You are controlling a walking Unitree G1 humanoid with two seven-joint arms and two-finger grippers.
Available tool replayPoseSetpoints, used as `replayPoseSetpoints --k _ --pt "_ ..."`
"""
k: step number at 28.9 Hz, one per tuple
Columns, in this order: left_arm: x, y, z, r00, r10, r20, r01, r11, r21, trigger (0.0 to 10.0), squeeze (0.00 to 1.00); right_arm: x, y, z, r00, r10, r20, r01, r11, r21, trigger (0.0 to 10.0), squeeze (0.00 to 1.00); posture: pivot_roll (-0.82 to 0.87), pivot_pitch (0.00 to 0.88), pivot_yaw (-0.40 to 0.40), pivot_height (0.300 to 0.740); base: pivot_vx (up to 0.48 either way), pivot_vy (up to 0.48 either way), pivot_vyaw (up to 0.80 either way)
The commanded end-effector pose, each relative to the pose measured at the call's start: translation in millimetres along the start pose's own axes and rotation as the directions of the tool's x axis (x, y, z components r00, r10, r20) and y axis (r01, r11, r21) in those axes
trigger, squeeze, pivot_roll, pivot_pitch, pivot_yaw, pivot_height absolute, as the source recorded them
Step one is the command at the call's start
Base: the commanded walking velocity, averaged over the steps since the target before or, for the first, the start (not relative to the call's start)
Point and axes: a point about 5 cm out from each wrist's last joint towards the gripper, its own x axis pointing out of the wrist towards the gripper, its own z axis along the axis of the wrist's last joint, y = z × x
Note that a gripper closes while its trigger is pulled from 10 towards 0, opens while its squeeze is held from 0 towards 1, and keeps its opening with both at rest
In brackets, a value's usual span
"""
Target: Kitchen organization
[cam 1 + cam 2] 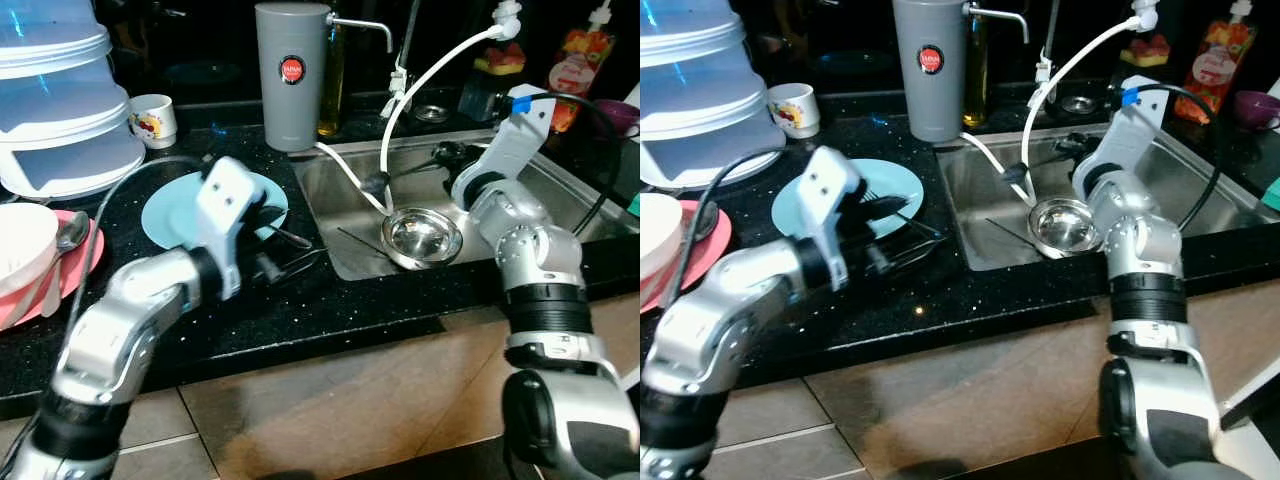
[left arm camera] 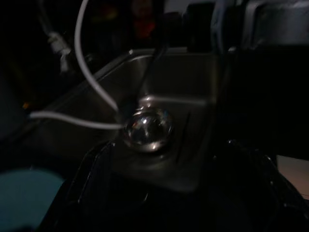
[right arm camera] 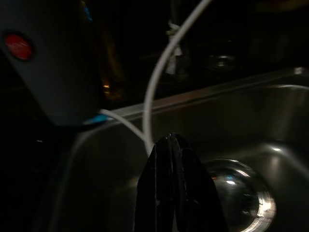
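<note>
Steel bowl (image 1: 423, 238) sat in the sink (image 1: 560, 200); I judged my right gripper (image 3: 175, 159), fingers together just above it, needed opening, while left gripper (image 1: 300, 255) fingers stood apart by the blue plate (image 1: 170, 210).

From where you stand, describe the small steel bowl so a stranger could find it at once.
Start at the steel sink sunk into the black countertop. In its near left corner, below the looping white hoses, sits the small steel bowl. It is the one round, shiny, empty dish there; the plates nearby are teal and pink and lie on the counter.
</note>
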Motion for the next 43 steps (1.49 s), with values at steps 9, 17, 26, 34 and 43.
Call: replayPoseSetpoints --k 9,17,26,34,43 --pt "14.6 -2.0 -9 0.994 -0.087 -0.063 0.087 0.996 -0.004 10.0 0.0 -2.4 2.1 -26 0.992 0.029 -0.123 -0.05 0.984 -0.17 10.0 0.0 -0.04 0.066 0.018 0.74 0.0 0.0 0.0" --pt "11.5 6.7 -8 0.997 -0.037 -0.063 0.038 0.999 0.017 10.0 0.0 -1.5 6.8 -27 0.993 0.038 -0.112 -0.059 0.98 -0.192 10.0 1.0 -0.04 0.07 0.013 0.74 0.0 0.0 0.0" --pt "-8.2 48.7 8 0.957 0.29 -0.014 -0.288 0.955 0.079 10.0 0.0 0.2 35.8 -7 0.989 0.123 0.084 -0.134 0.981 0.144 10.0 0.0 -0.03 0.072 0.016 0.74 0.0 0.0 0.0" --pt "-57.1 40.0 -4 0.961 0.22 -0.167 -0.201 0.972 0.122 10.0 0.0 -15.6 76.4 -56 0.92 0.371 -0.127 -0.351 0.923 0.157 10.0 1.0 -0.02 0.069 0.008 0.74 0.0 0.0 0.0" --pt "-91.9 35.2 -3 0.962 0.169 -0.216 -0.16 0.985 0.055 10.0 0.0 -28.3 104.0 -70 0.874 0.458 -0.162 -0.438 0.887 0.146 10.0 1.0 -0.01 0.064 -0.012 0.74 0.0 0.0 0.0"
